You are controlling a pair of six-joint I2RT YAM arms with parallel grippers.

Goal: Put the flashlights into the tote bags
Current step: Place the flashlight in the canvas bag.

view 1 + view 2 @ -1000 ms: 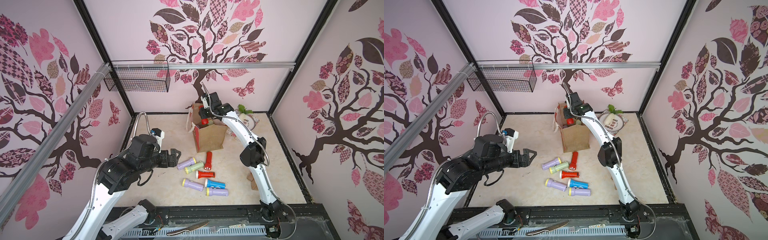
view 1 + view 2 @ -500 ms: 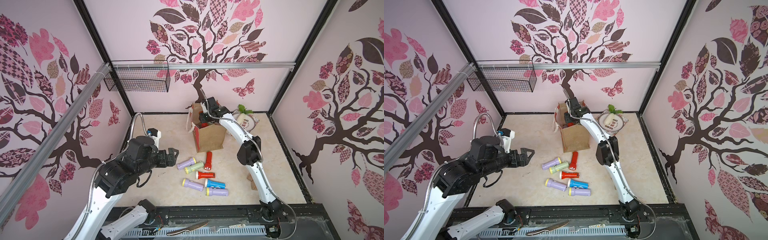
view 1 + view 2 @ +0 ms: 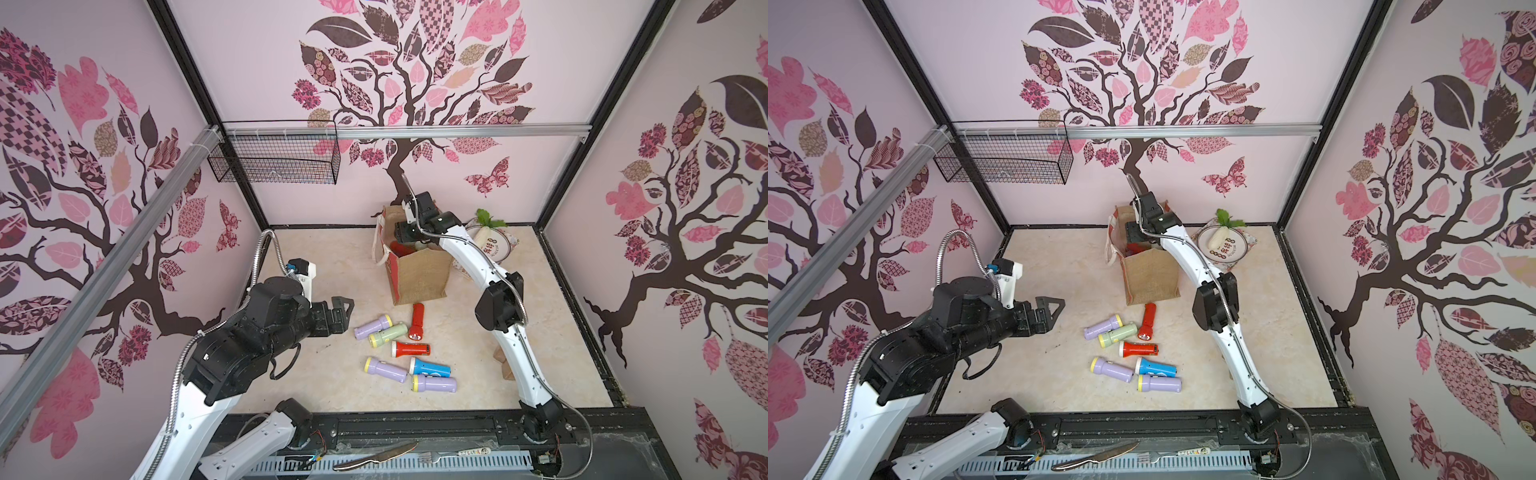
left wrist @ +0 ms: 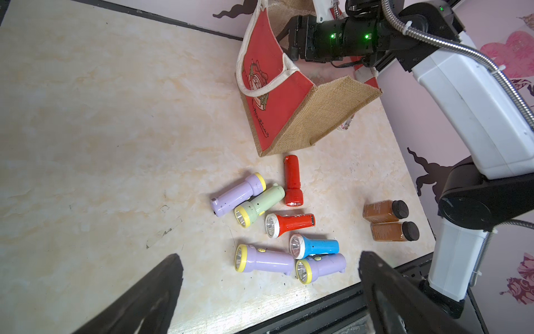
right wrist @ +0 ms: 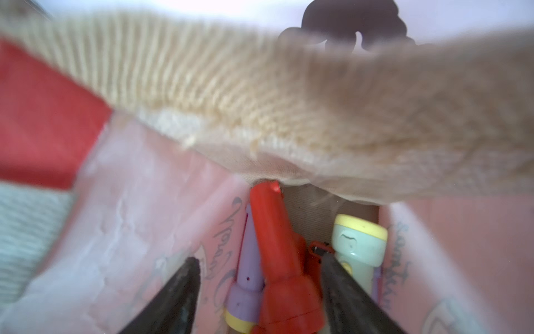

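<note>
The burlap tote bag [image 3: 419, 274] [image 3: 1150, 278] [image 4: 291, 115] stands at the back of the floor. My right gripper [image 3: 400, 237] [image 5: 260, 258] reaches into its mouth, open, with a red flashlight [image 5: 277, 260] loose between the fingers, beside a lilac one [image 5: 248, 277] and a pale green one [image 5: 358, 243]. Several flashlights lie on the floor in front of the bag: red [image 3: 416, 322], lilac [image 3: 372, 326], pale green [image 3: 388, 334], blue [image 3: 430, 368]. My left gripper [image 3: 347, 315] [image 4: 270, 256] hovers open just left of this group, holding nothing.
A black wire basket [image 3: 274, 158] hangs on the back rail. A plate with a radish [image 3: 490, 243] sits behind the right arm. Two brown black-capped jars [image 4: 385, 211] lie near the right arm's base. A knife [image 3: 374, 457] and a fork lie on the front rail.
My right gripper has gone down into the bag with the red flashlight and its jaws have spread, letting the flashlight go. The left arm has hardly moved.
</note>
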